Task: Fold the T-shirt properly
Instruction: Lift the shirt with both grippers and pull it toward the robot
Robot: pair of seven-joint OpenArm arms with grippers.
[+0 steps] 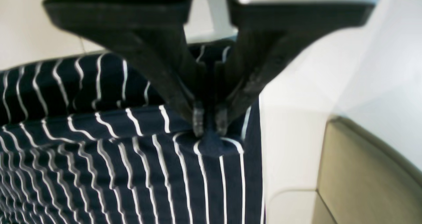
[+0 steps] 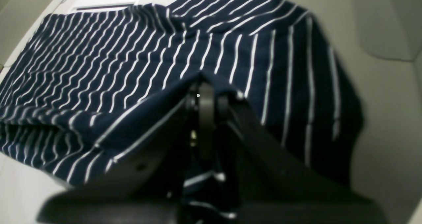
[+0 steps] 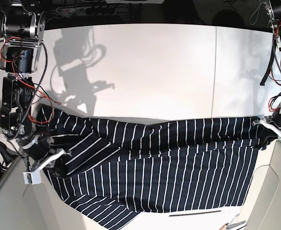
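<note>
Spread wide across the white table [image 3: 145, 67], T-shirt [image 3: 178, 167] with one long edge lifted between the two arms and the rest hanging down toward 6 o'clock.

Left gripper [image 1: 210, 121]: closed tight on a small pinch of the T-shirt's hem, cloth bunched just under the tips. In the base view at 3 o'clock, at the table's edge.

Right gripper [image 2: 206, 95]: also closed, with fabric draped over the jaws and apparently clamped between them; blurred here, so the exact bite hard to judge. In the base view at 8 o'clock.

Step in hand, by judgement: carrying the held edge over to make a fold.

To do it well:
- Keep both pinches firm, no loosening until the cloth lies flat.
- Move both arms together, same height and same speed, so the edge between them stays straight and lightly tense.
- Watch the sag and the diagonal wrinkle near 8 o'clock; pull gently apart to remove them first.
- Lay the edge down parallel to the stripes' cross line, then release.

Risk: too much pull, and the small left pinch slips out.
</note>
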